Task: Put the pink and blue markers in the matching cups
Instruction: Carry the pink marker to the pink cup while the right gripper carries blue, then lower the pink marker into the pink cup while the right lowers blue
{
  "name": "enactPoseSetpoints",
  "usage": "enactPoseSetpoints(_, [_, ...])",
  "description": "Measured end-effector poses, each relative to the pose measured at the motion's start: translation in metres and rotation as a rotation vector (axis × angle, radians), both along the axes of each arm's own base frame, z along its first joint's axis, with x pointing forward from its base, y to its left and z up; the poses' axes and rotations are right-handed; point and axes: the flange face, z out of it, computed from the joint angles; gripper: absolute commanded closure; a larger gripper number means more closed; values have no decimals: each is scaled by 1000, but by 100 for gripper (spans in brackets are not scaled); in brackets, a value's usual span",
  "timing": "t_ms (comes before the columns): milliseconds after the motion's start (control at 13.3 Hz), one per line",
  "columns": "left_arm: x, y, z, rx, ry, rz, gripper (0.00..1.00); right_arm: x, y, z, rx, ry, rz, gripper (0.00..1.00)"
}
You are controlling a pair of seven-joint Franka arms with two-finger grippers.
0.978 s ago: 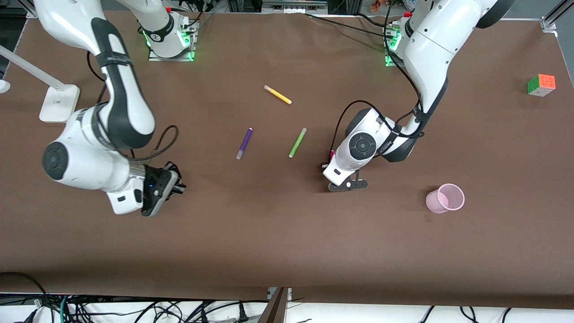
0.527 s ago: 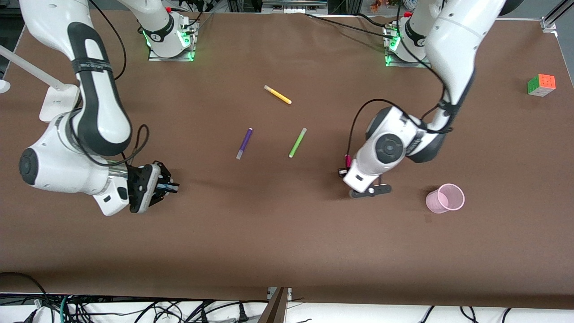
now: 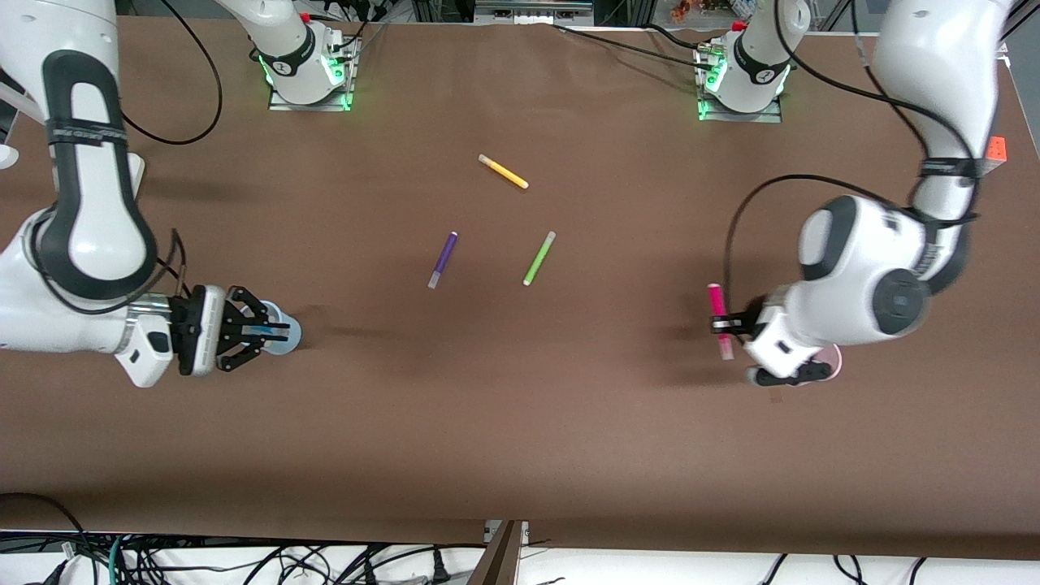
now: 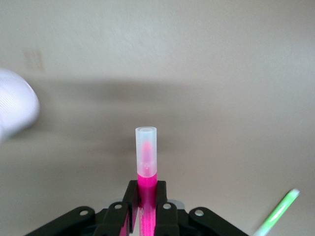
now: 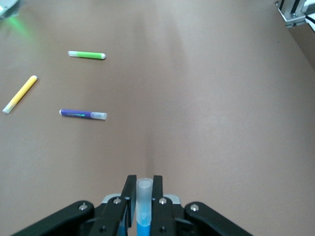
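My right gripper (image 3: 266, 329) is shut on the blue marker (image 3: 258, 331), pale cap forward, right over the light blue cup (image 3: 289, 334) at the right arm's end of the table. In the right wrist view the marker (image 5: 143, 194) stands between the shut fingers of the gripper (image 5: 143, 183). My left gripper (image 3: 729, 323) is shut on the pink marker (image 3: 716, 301), beside the pink cup (image 3: 834, 356), which the hand mostly hides. In the left wrist view the gripper (image 4: 146, 189) holds the marker (image 4: 146, 157), and the cup (image 4: 15, 110) is a pale blur off to one side.
A purple pen (image 3: 443, 260), a green pen (image 3: 539, 258) and a yellow pen (image 3: 503, 171) lie mid-table, toward the bases; all three also show in the right wrist view. A colour cube (image 3: 997, 148) sits partly hidden at the left arm's end.
Both arms swung outward with their markers. The right gripper shifted back a little over the blue cup, which now shows. The left gripper moved to the pink cup and now covers most of it.
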Motion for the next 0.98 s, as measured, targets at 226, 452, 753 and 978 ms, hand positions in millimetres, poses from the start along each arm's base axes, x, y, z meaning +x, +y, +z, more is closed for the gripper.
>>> enactPoseSetpoints(226, [9,66,1,-15,-87,-264,100,-2,-18,-13,85,-29,48,99])
enactPoseSetpoints(452, [18,74,11,39,-202,-544,100,-8,-25,-37,159,-16,68,99])
enactPoseSetpoints(753, [30,102,15,42,-365,-864,100,-20,-34,-61,200,17,80,90])
enactPoseSetpoints(978, [20,134,-4,-91,-437,-926,100,-23,-44,-61,214,31,76,0])
